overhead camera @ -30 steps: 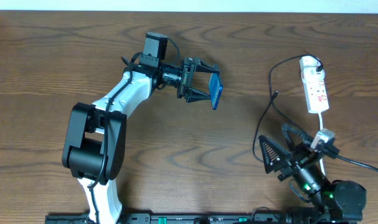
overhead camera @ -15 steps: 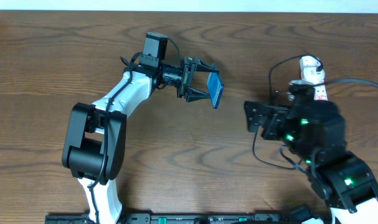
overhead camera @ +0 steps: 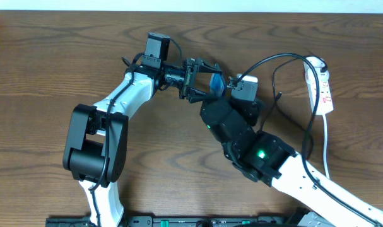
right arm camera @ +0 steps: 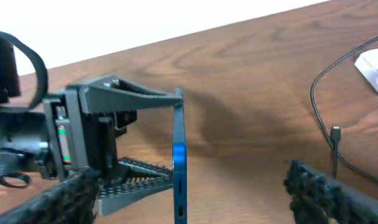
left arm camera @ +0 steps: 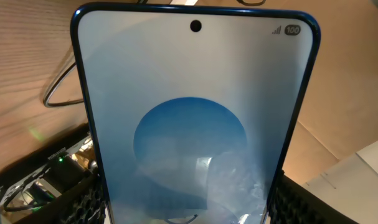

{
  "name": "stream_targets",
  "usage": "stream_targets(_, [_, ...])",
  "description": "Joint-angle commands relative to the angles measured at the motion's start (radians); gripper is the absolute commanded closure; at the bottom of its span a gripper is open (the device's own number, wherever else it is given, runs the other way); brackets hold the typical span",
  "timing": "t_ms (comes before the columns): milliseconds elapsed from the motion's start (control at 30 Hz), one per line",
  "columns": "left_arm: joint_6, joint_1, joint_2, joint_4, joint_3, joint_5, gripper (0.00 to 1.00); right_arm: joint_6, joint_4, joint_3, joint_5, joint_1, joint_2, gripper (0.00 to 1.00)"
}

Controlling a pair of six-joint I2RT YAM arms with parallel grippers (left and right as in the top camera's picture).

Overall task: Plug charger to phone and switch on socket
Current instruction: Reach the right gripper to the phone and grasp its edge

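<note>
Left tool [overhead camera: 210,83] clamped on phone [left arm camera: 195,124], right tool [right arm camera: 189,180] spread

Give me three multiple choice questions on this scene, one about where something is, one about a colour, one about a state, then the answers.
1. Where does the socket lie in the overhead view?
A) back right part of the table
B) front left corner
C) dead centre

2. What colour is its body?
A) black
B) white
C) green

3. What state is the phone in?
A) lying flat on the wood
B) plugged in
C) clamped in the left gripper

Answers: 1 A, it sits alone at the upper right. 2 B, white plastic with red marks. 3 C, the fingers pinch it on edge above the wood.
</note>
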Motion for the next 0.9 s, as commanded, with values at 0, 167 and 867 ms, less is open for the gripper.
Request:
stream_targets(0, [-0.001,-0.003,-0.04,0.005,0.013,0.032,0.59,0.023,0.009,0.014,0.034,0.004,0.049,0.15])
stream_targets(167, [-0.001,-0.003,-0.04,0.005,0.013,0.032,0.59,0.064,0.009,0.014,0.026,-0.011,0.106,0.28])
stream_targets(867, [0.131,0.057,-0.04,0.014,0.013,0.009,0.23,0.087,0.016,0.014,-0.266,-0.148,0.108,0.99])
